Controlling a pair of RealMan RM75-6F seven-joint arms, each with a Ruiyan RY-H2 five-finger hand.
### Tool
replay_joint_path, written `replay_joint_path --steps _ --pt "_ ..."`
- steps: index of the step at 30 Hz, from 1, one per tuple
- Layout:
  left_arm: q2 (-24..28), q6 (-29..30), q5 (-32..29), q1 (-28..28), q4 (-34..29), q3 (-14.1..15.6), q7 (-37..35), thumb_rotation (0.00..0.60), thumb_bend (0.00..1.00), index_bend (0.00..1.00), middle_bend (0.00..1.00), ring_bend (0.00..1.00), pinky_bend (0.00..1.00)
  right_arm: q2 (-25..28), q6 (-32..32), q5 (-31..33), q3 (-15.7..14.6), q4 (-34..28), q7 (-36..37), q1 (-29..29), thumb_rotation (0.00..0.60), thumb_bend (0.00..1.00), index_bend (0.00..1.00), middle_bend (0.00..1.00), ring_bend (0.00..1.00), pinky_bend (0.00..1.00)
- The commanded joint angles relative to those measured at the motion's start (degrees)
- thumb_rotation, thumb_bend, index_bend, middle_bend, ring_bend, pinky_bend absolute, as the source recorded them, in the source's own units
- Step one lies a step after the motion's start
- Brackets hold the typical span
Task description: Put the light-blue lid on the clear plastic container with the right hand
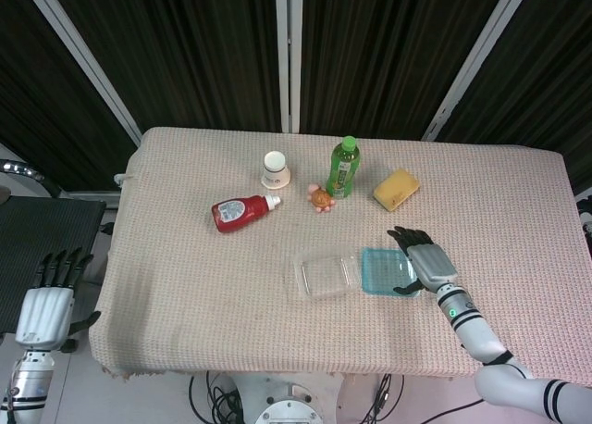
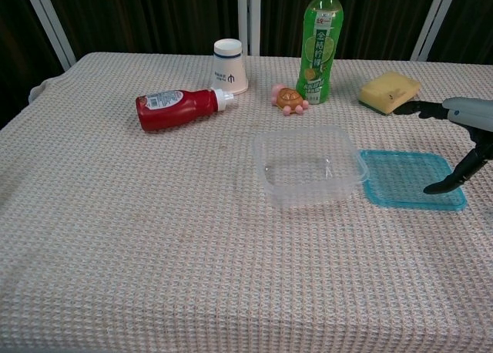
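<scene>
The clear plastic container (image 1: 326, 274) (image 2: 310, 168) stands open and empty near the table's front middle. The light-blue lid (image 1: 384, 272) (image 2: 406, 179) lies flat on the cloth right beside it, on its right side. My right hand (image 1: 424, 260) (image 2: 464, 129) is over the lid's right edge. Its fingers are spread and stretched out above the lid, and its thumb (image 2: 444, 186) is over the lid's near part. Nothing is lifted. My left hand (image 1: 46, 304) hangs off the table at the lower left, fingers apart and empty.
Along the back lie a red ketchup bottle (image 2: 179, 106) on its side, a white cup (image 2: 230, 65), a small turtle toy (image 2: 290, 99), a green drink bottle (image 2: 320, 41) and a yellow sponge (image 2: 389, 91). The table (image 2: 115, 237) has a beige waffle cloth.
</scene>
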Motion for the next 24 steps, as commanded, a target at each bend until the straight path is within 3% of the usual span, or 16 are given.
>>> replay_joint_path --steps 1,14,24 --pt "0.0 -0.38 0.05 -0.21 0.03 0.03 -0.02 0.6 0.06 0.12 0.05 0.0 0.0 1.19 -3.36 0.51 -0.88 -1.16 2.64 1.31 0.6 0.0 0.0 0.01 0.0 0.0" --pt "-0.34 -0.57 0.02 -0.12 0.91 0.19 -0.94 0.6 0.06 0.12 0.05 0.0 0.0 -2.34 -2.83 2.35 -2.25 2.68 3.38 2.92 0.6 0.0 0.0 0.11 0.0 0.0" --pt "-0.43 -0.4 0.03 0.05 1.08 0.21 -1.25 0.6 0.06 0.12 0.05 0.0 0.0 -2.95 -2.91 3.23 -3.21 3.69 3.24 3.77 0.6 0.0 0.0 0.13 0.0 0.0"
